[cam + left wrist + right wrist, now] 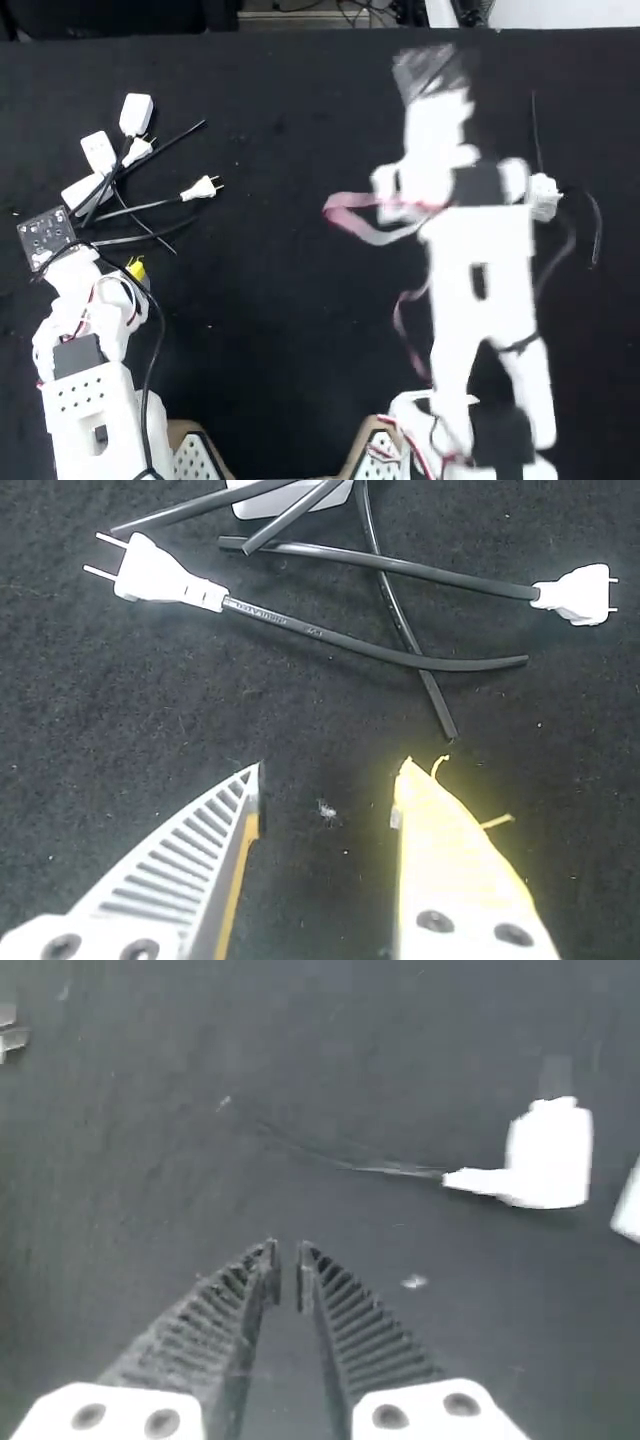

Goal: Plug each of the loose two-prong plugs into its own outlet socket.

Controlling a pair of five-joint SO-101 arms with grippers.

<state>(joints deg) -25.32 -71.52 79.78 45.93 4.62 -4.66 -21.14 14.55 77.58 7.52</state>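
1. Plug [155,572]: white, two prongs, black cord [300,628], lying loose at the far left of the table [300,300]. Second plug [575,588] lies nearby, sockets [135,112] just beyond.
2. Step looks like the approach for a later pick.
3. Left gripper [330,780]: partly open, empty, just short of the plugs. It likely needs to drop over a plug body.
4. Right gripper [285,1252]: pinched together, empty, over the right side.

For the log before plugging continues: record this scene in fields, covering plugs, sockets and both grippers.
first plug: white, two prongs bare, lying loose on the black table
second plug: white, also loose, apart from the first
cables: black, crossing between the plugs
outlet blocks: white, clustered beside the cables
left gripper: open, empty, short of the plugs
right gripper: shut, empty, over bare table
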